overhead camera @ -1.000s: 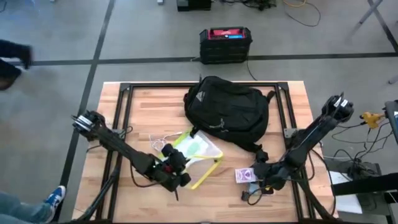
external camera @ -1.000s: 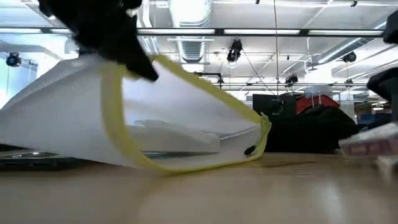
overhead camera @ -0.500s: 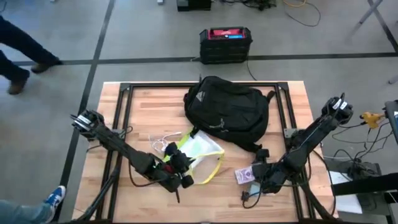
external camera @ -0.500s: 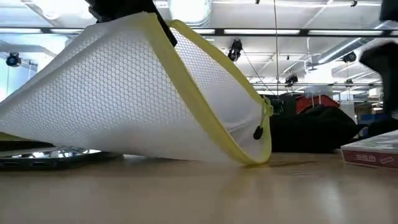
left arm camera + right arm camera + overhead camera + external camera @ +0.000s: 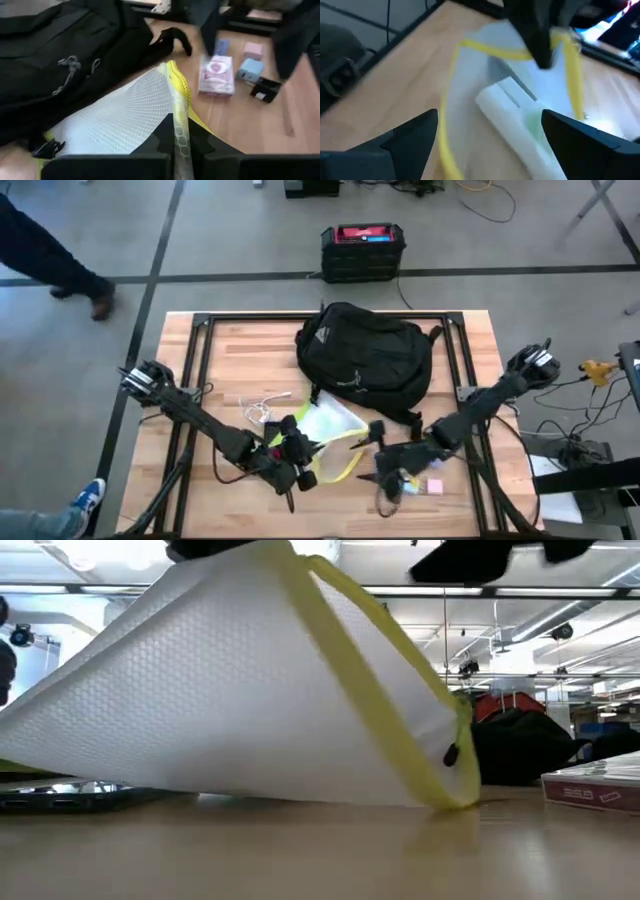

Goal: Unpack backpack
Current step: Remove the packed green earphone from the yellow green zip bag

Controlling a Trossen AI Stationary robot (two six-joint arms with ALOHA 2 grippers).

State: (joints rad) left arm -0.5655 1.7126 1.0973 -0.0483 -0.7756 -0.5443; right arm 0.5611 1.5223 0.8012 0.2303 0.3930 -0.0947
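At the left of the table, the left gripper (image 5: 297,460) is pinching the yellow trim of a white mesh pouch (image 5: 328,423), fingers clamped tight on that edge and holding it up so the pouch is tenting off the wooden table (image 5: 230,345). A thin white cable (image 5: 262,406) is lying just beside the pouch on the boards.

Behind the pouch, the backpack (image 5: 365,358) is resting toward the far middle of the table, slumped and touching the pouch's far corner, with its straps trailing forward.

Moving right, the right gripper (image 5: 385,463) is reaching in toward the pouch's free side, its fingers spread wide apart and holding nothing; through its own camera the pouch's opening and a pale flat item inside are showing between them. Just under and beside it, a pink card box (image 5: 216,75), a small pink block (image 5: 253,49) and a pale blue block (image 5: 248,69) are sitting near the front edge.

To my eye the step in hand is opening or emptying the pouch. Doing it well means the left keeping its pinch firm and high so the mouth is gaping, while the right is coming in level, taking the opposite yellow edge rather than the slack mesh, and steering clear of the small items below.
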